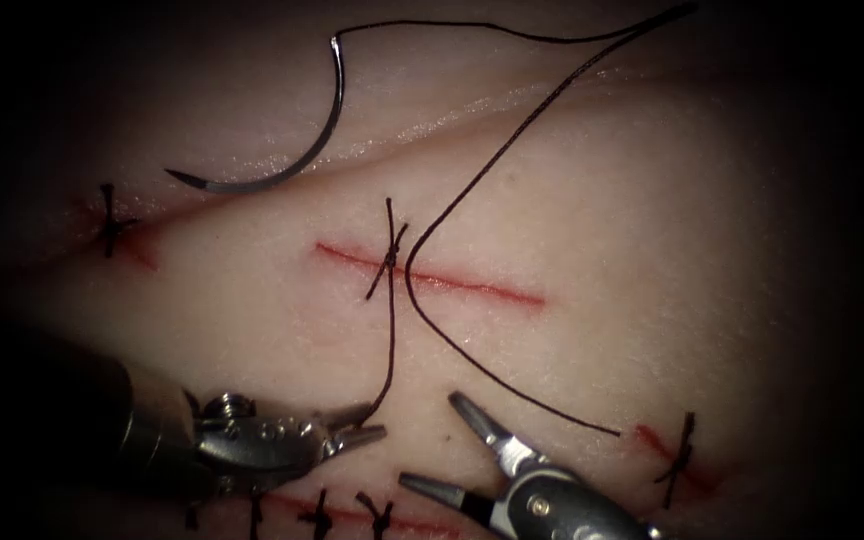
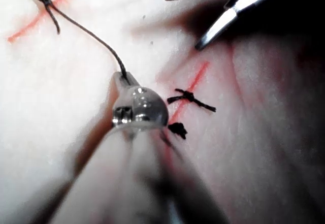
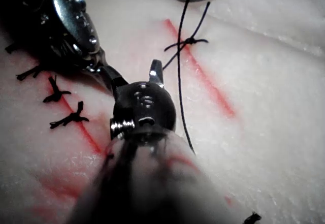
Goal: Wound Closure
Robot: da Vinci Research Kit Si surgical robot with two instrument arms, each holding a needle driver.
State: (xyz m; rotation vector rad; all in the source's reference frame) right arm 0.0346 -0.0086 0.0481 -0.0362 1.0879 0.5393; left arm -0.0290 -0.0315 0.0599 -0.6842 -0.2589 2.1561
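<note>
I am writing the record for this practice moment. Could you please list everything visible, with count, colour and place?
tissue: one, pale, under everything.
cut: one, red, centre, one knot tied across it.
needle: one, grey, lying free on the tissue above the cut, not in it.
thread: one, dark, from the needle's end looping across the cut.
finished stitches: several, dark, on other red cuts around.
left tool: jaws shut on the thread tail below the knot.
right tool: jaws open, holding nothing.

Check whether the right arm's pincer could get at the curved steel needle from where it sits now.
Probably yes. The right pincer is open and holds nothing, and the curved steel needle lies free on the pale tissue beyond the red cut. Only the loose dark thread crosses the way.
</note>
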